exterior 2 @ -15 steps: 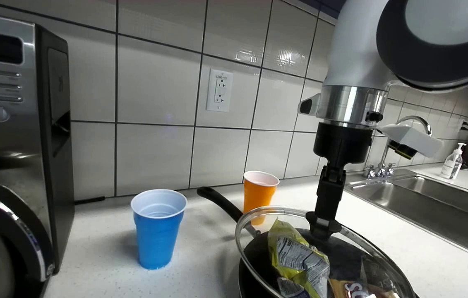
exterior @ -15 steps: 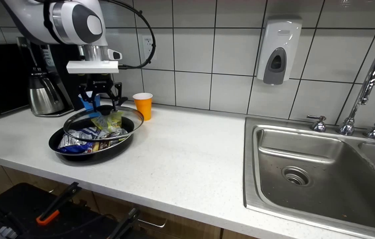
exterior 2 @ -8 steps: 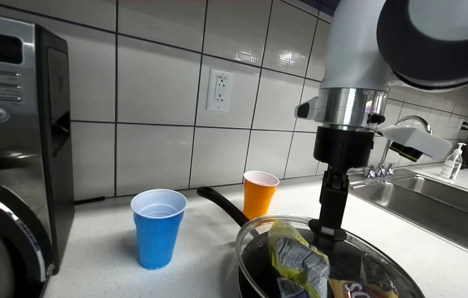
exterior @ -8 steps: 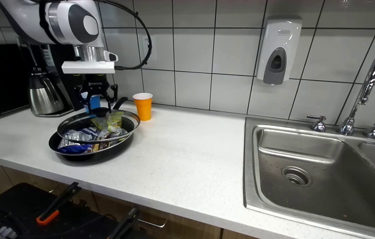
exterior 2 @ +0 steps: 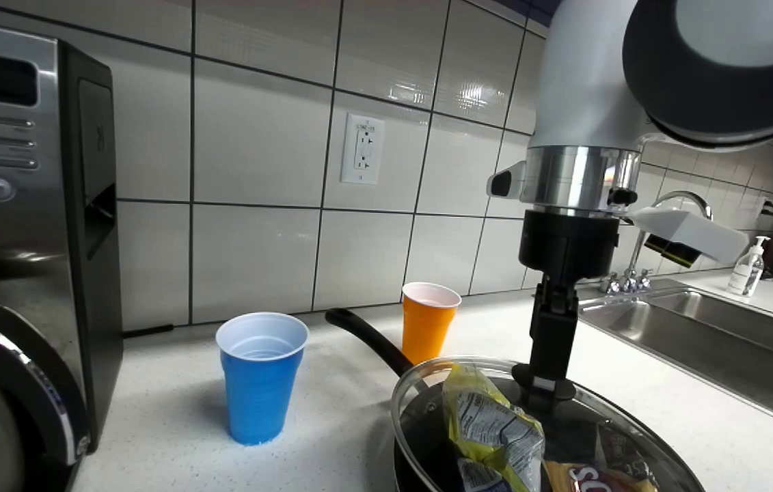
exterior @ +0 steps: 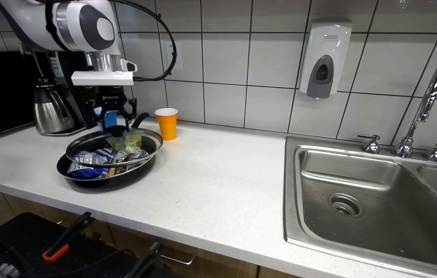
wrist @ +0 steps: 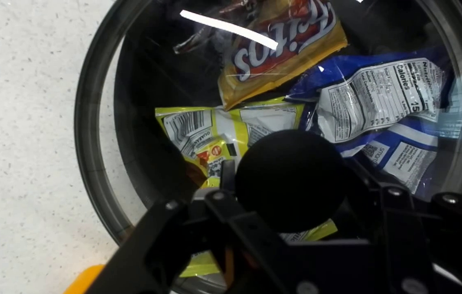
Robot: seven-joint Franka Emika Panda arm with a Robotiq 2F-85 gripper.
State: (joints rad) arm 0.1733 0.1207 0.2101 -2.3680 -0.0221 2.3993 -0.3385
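My gripper points straight down and is shut on the round black knob of a glass lid. One finger presses the knob's left side in the wrist view; the opposite one is dark against it. The clear lid sits over a black pan, shifted off its centre. Whether it rests on the pan or hovers just above, I cannot tell. Snack bags show through the glass: a Fritos bag, a yellow bag and blue ones.
Near the pan's handle stands an orange cup, with a blue cup farther over. A coffee machine with a steel carafe is at the counter's left. The sink and its faucet lie to the right.
Gripper and lid together have shifted slightly left and sunk a little towards the pan over the last second. During the last half second they have barely moved.
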